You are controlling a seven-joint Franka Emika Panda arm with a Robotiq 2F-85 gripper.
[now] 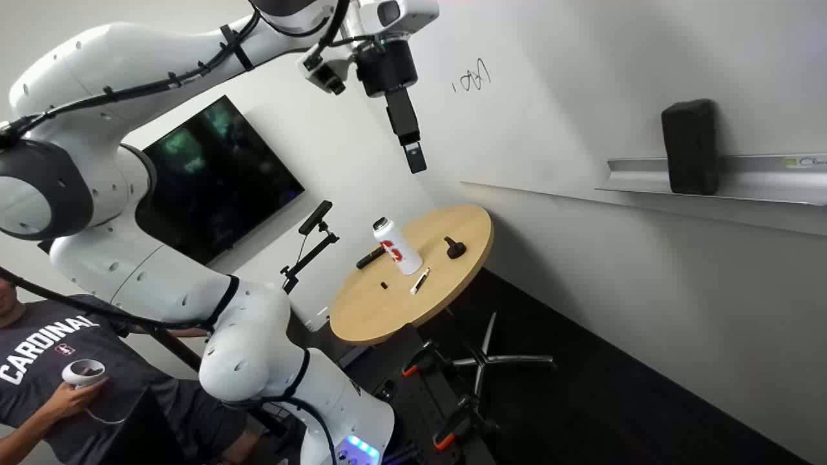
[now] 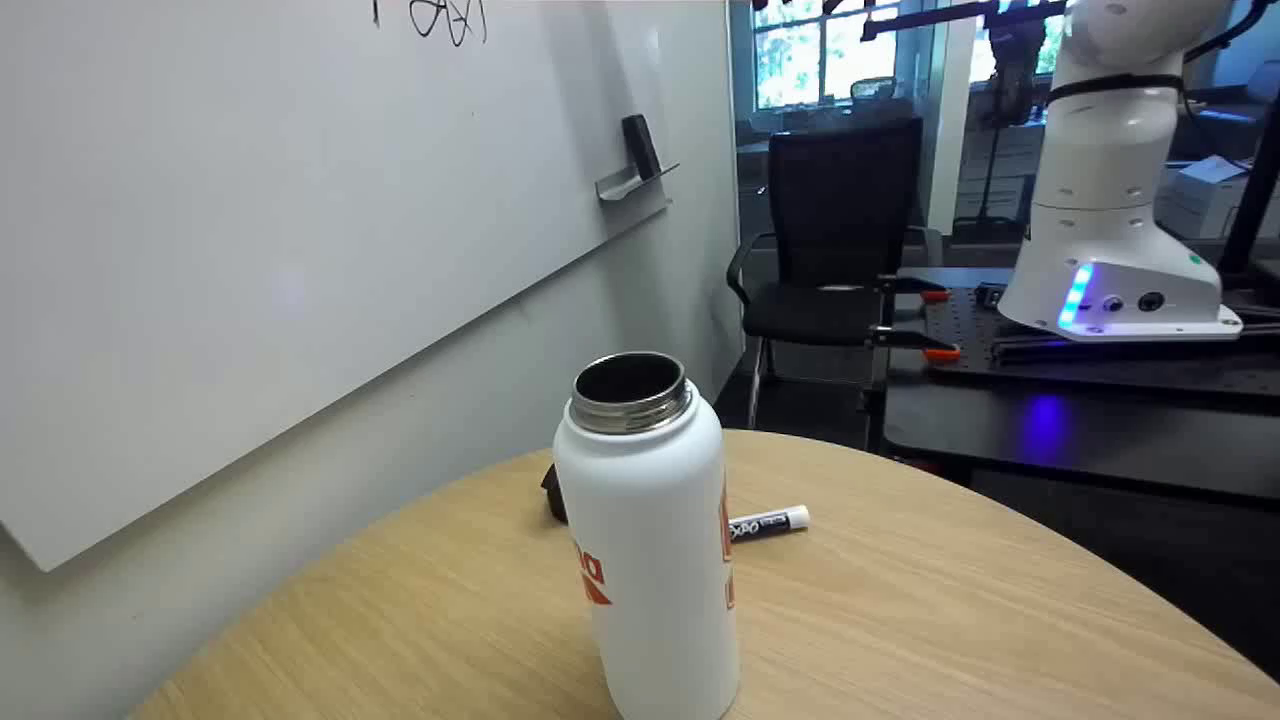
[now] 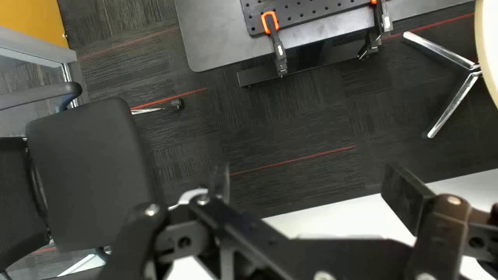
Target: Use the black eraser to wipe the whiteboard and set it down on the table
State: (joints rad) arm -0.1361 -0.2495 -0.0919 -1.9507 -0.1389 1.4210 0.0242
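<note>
With fingers (image 3: 404,198) apart and empty, best to aim for the black eraser (image 1: 691,147), standing on the ledge (image 1: 762,173) at the right of frame in an exterior view, straddling squarely without scraping the whiteboard (image 1: 568,110) before closing.

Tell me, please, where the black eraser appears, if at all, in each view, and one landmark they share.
In an exterior view: the black eraser, right side, on the grey ledge.
In an exterior view: the black eraser, upper middle, on the grey ledge.
Wrist view: not in it.
Shared landmark: the round table, cut off at the wrist view's right edge.
</note>
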